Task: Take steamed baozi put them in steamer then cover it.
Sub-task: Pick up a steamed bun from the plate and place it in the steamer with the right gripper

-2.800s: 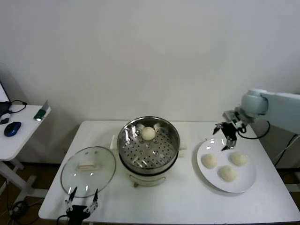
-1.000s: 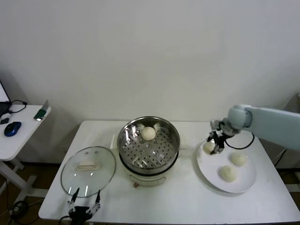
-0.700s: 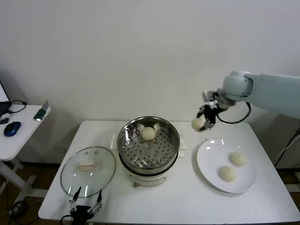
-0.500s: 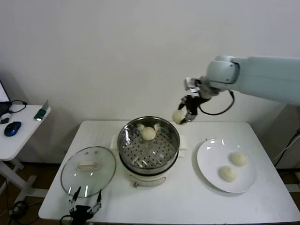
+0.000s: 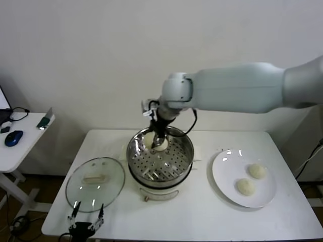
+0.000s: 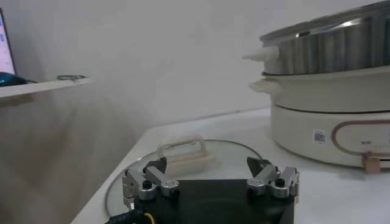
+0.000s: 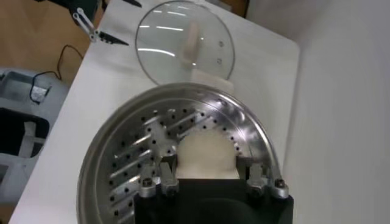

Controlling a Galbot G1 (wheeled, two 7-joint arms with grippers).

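Right gripper [image 5: 155, 141] over the steamer [image 5: 159, 157], at its far rim, clamped on a bun [image 7: 206, 156]; right wrist view shows the bun between the fingers [image 7: 167, 168], just above the perforated tray. In head view a pale bun patch [image 5: 160, 144] sits right at the gripper tip, cannot tell if that is the held bun or the one already in the pot. Two more buns [image 5: 257, 171] [image 5: 246, 187] lie on the plate [image 5: 224, 174], right of the steamer, well apart from the gripper. Left gripper [image 5: 84, 220] parked at the counter's near edge, jaws spread wide, nothing in them, just beside the near rim of the glass lid [image 5: 95, 183]. Lid lies flat on the counter [image 5: 202, 212] left of the steamer, handle up. Side desk at far left with a mouse [image 5: 13, 138]. Nothing between held bun and tray; pot uncovered.

Versus half a second ago: right arm has swung from beside the steamer's right rim to over its far side and dropped lower. One second ago the bun was just being lifted at the plate; plate count has gone from three to two. Lid and left gripper barely moved
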